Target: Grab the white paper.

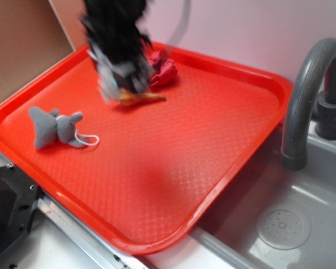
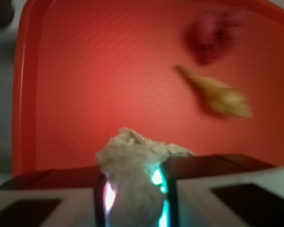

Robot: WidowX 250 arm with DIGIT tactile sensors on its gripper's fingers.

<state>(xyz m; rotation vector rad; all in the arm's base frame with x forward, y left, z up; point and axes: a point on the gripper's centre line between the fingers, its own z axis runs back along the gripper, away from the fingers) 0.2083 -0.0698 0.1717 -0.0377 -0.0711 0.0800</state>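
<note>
1. Exterior view: the gripper (image 1: 119, 84) shows as a dark, motion-blurred mass above the far left part of the red tray (image 1: 224, 168). A pale greyish patch at its lower end is probably the white paper (image 1: 115, 73), but blur prevents confirmation from this angle, and the jaw spacing cannot be read here.
2. Exterior view, surroundings: a dark red wad (image 1: 162, 68) lies just beside the gripper on its right, and an orange-brown object (image 1: 141, 98) lies on the tray just below it. A grey plush toy (image 1: 56, 128) lies well apart toward the tray's left edge. A grey faucet (image 1: 311, 95) and sink (image 1: 291, 224) stand off the tray to the right.
3. Wrist view: the white paper (image 2: 135, 177) sits directly between the two fingers (image 2: 213, 189), with the jaws drawn narrow and pressing on it from both sides. The grasp appears made.
4. Wrist view, orientation: the wad's long axis runs along the slot between the fingers; its crumpled upper end spreads out past the fingertips, toward the tray floor.
5. Judgement: the paper has no offset from the gripper; the coming move turns on whether the pinch on the soft wad stays secure during a lift.
</note>
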